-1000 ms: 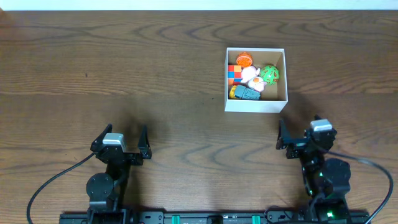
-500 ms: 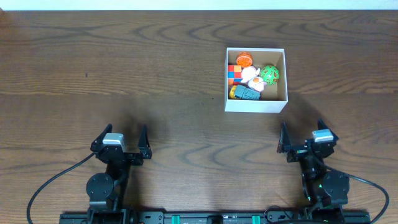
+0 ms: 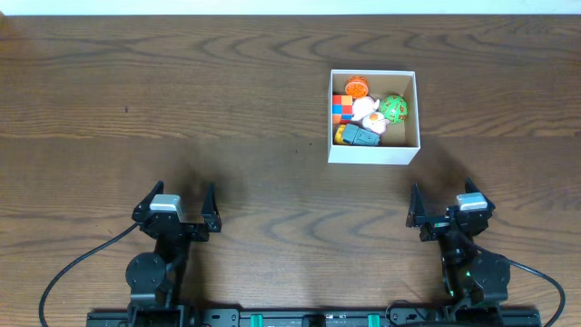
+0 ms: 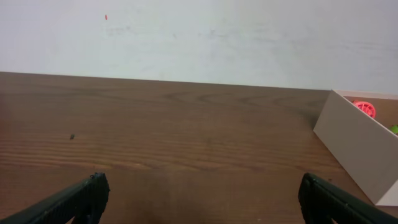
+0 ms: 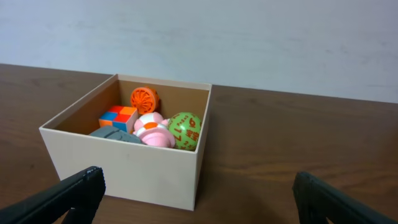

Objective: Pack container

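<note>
Jaws apart and holding nothing on both sides: left gripper and right gripper are held well above the table at the near edge of the bench, pointing far. White-walled container sits right of centre toward the far side, well apart from the left gripper, nearer the right one and a little left of its line. Inside, packed close: orange wheel-like toy, green ball, coloured cube, white-and-pink toy, grey-blue toy. No loose toy visible on the bench in any view. Judgement: packing looks done and the arms look parked, so the step in hand is the wrap-up. Next move likely calls for nothing beyond holding off the container. If another item turns up, the right arm has the short reach, coming in from above over the near wall.
</note>
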